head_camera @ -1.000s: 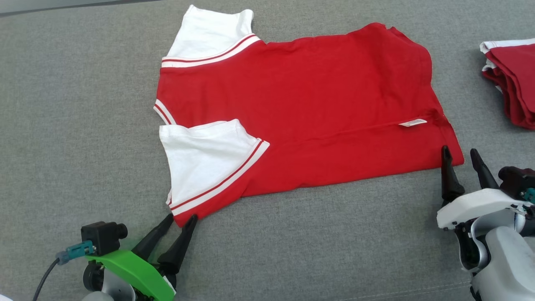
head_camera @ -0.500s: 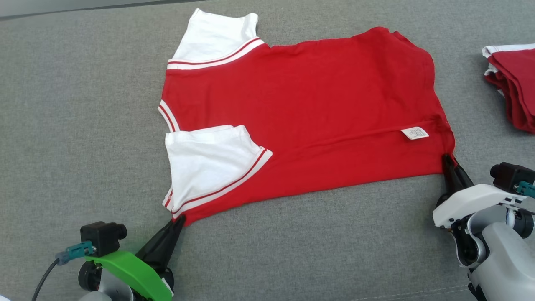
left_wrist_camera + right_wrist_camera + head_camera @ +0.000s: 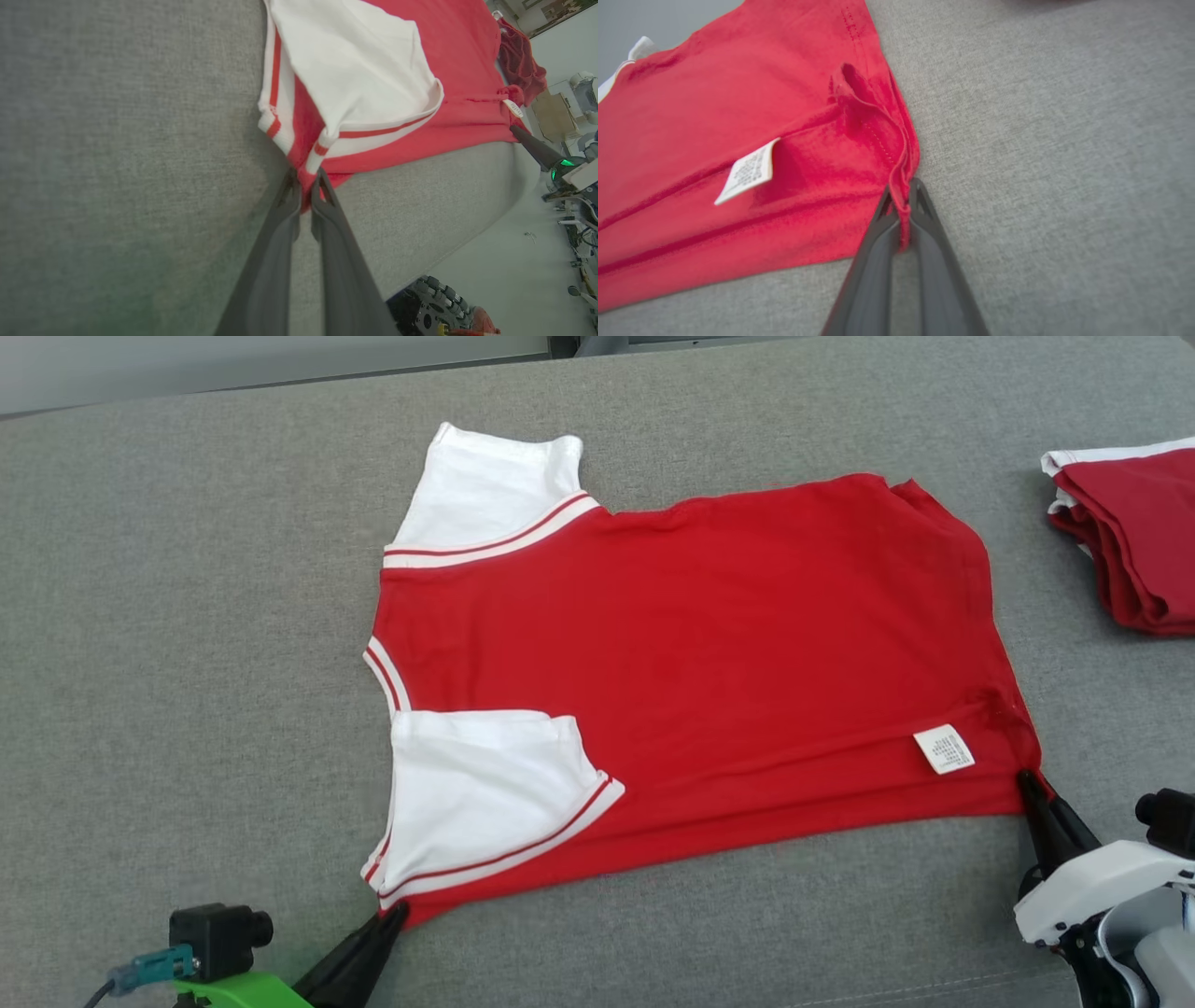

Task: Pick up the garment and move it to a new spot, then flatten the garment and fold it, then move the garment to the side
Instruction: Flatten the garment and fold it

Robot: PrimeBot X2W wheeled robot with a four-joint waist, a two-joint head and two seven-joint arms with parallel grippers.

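Observation:
The garment [image 3: 709, 644] is a red T-shirt with white sleeves, spread sideways on the grey surface, its near long edge folded over so a white care label [image 3: 944, 749] shows. My left gripper [image 3: 397, 913] is shut on the shirt's near left corner, just below the folded white sleeve [image 3: 359, 70]; red cloth sits pinched between the fingertips [image 3: 306, 179] in the left wrist view. My right gripper [image 3: 1029, 782] is shut on the near right hem corner, the bunched red hem [image 3: 901, 186] caught between its dark fingers [image 3: 873, 261].
A stack of folded red garments [image 3: 1134, 546] lies at the far right of the grey cushioned surface [image 3: 187, 663]. The surface's front edge runs just behind both grippers. In the left wrist view a wheel [image 3: 432, 310] and pale floor lie beyond that edge.
Both grippers went from open to shut on the shirt's two near corners. They dragged the shirt toward me, so the whole shirt sits lower in the picture, and the label flipped up.

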